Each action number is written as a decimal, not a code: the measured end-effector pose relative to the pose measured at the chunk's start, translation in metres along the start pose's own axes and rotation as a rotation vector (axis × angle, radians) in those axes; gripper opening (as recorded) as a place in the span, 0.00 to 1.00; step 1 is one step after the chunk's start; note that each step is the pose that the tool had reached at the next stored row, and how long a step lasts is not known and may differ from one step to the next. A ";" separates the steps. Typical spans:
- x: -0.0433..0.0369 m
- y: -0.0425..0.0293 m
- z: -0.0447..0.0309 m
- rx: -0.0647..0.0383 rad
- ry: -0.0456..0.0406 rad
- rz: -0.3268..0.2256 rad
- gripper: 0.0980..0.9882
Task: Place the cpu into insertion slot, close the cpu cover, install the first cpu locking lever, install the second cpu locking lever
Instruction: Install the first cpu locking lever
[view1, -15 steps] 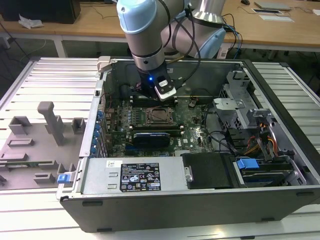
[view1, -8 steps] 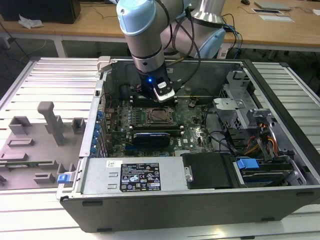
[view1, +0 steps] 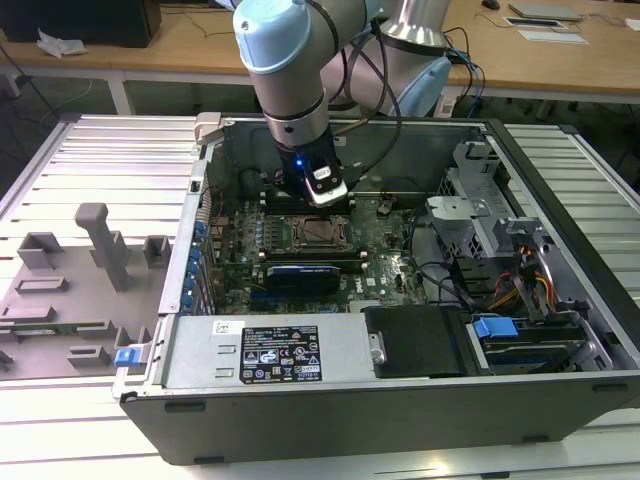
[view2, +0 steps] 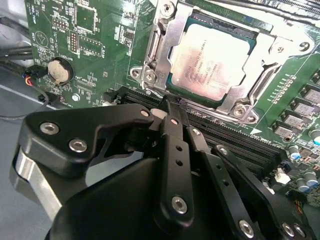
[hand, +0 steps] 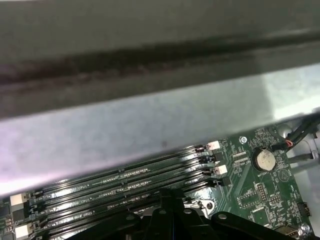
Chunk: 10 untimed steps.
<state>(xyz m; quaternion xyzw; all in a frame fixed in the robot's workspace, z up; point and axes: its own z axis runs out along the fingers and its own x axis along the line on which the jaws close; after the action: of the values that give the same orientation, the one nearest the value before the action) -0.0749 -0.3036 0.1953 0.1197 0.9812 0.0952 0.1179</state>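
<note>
Item, open computer case (view1: 560, 290) on the desk (view1: 100, 150):
- We log the cpu (view2: 212, 62) silvery face up, seated in the insertion slot (view1: 318, 233).
- The cpu cover (view2: 167, 47) lies flat over its edges.
- The hand (view2: 169, 107) has its fingers pressed together, tip just beside the cover and over the memory slots (view2: 235, 145).
- A coin battery (view2: 59, 70) sits apart on the green board.

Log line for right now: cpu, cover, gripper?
cpu cover: down | cpu: flat in its window | gripper: shut, tip at cover edge by memory slots
</note>
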 end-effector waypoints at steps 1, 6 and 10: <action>-0.0001 0.0000 0.0001 0.000 0.0000 0.000 0.01; -0.0007 0.0002 0.0004 0.000 -0.0001 0.000 0.01; -0.0010 0.0005 -0.0009 -0.001 0.0001 -0.001 0.01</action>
<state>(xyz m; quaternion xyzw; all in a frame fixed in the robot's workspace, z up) -0.0740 -0.3035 0.1964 0.1192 0.9812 0.0954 0.1179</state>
